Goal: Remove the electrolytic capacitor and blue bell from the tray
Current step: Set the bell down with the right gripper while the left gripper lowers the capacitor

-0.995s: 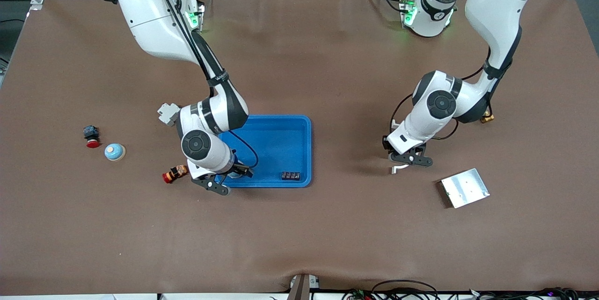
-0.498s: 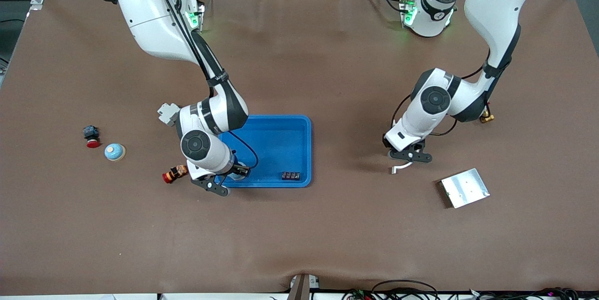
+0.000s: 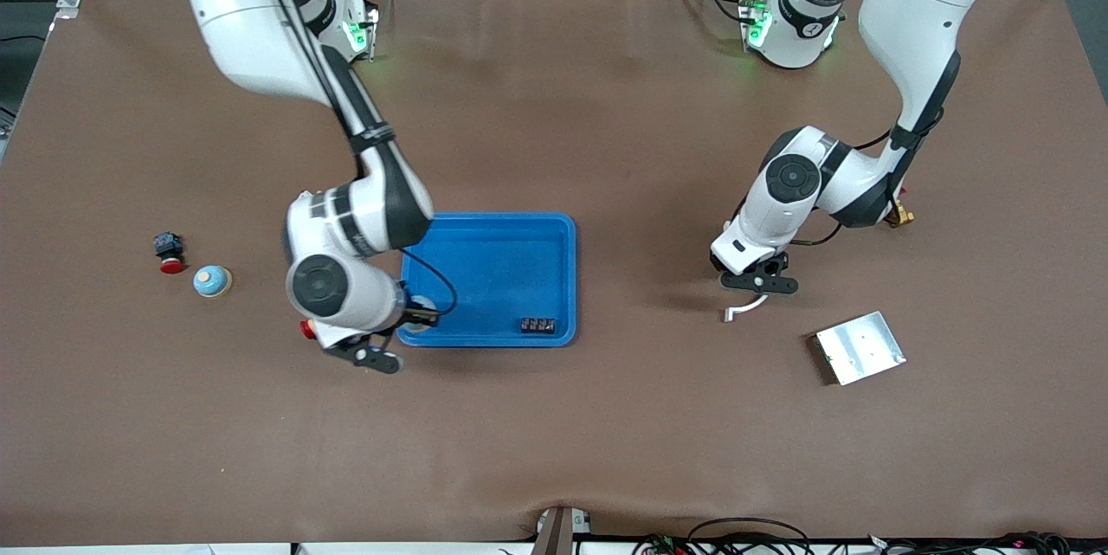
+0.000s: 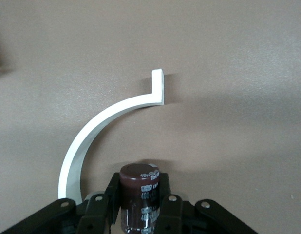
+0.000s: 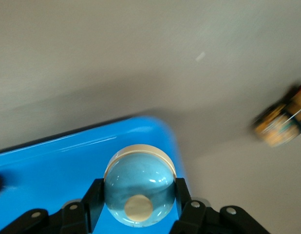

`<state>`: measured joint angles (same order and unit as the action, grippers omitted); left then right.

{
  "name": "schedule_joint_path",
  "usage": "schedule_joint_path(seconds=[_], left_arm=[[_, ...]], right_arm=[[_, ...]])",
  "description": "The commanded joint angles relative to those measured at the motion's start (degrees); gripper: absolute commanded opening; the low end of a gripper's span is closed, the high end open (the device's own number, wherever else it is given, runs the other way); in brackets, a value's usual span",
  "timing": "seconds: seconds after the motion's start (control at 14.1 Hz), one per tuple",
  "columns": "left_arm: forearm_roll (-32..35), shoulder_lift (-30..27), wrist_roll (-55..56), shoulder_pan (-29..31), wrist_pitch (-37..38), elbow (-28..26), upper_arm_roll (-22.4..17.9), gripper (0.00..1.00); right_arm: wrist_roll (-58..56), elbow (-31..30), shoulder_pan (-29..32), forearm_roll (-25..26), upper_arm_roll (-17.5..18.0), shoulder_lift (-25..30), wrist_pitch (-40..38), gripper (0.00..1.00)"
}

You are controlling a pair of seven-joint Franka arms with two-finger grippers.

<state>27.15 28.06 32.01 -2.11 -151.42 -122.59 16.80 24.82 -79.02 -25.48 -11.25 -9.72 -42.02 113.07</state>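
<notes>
Blue tray (image 3: 506,265): bright plastic, its corner at the right arm's end is where the bell is leaving; a small black block (image 3: 537,325) lies inside by the rim nearest the front camera.
Right gripper (image 3: 407,321): over that tray corner, jaws pinching the blue bell (image 5: 139,187) across its dome, one finger on each side.
Why held so: a grip across the round dome looks the surest hold on a smooth shape; judged, the bell is on its way out over the rim.
Bell's pose: the pale rim ring lies away from the right wrist camera and a round pale button faces it; round, so no long axis to speak of.
Left gripper (image 3: 760,281): over bare mat at the left arm's end, well apart from the tray, jaws pinching the electrolytic capacitor (image 4: 140,194).
Capacitor's pose: a dark cylinder, long axis in line with the fingers, free end toward the mat, right by a white curved bracket (image 4: 99,134).
Why there: judged, lowered to be set down outside the tray.
Farther bits: a second light-blue bell (image 3: 211,280) and a red-capped button (image 3: 169,254) lie toward the right arm's end; a metal plate (image 3: 859,347) lies near the left gripper.
</notes>
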Motion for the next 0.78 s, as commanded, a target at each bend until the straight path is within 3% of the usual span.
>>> schedule_joint_path(seconds=[0.0,0.21,0.28,0.36,0.43,0.71], left_arm=[[1.59,0.94,2.35,0.62,-2.64,-0.45,0.25,0.00],[1.59,1.21,3.84,2.01,-3.18,-0.10,0.16,0.00],[1.59,1.47,3.85,2.55,-3.18,0.16,0.34,0.13],[1.59,1.99,4.02,2.55,-3.18,0.51,0.34,0.87],[1.42,2.09,4.20,2.46,-3.18,0.95,0.34,1.00],[1.24,1.04,7.62,2.38,-2.83,1.04,0.78,1.00]], right_arm=[[-18.16,-1.75,5.17,0.26,-3.35,1.77,-2.40,0.05],[-36.45,-1.92,10.35,0.26,-7.76,1.59,-2.33,0.05],[-40.60,-2.01,11.15,0.18,-9.42,1.16,-1.63,0.05],[-41.69,-2.19,11.51,0.18,-10.14,1.07,-0.75,0.05],[-41.70,-2.97,11.94,0.18,-10.14,0.89,0.56,0.05],[-41.35,-6.57,12.74,-1.66,-9.88,-0.60,6.27,0.06]])
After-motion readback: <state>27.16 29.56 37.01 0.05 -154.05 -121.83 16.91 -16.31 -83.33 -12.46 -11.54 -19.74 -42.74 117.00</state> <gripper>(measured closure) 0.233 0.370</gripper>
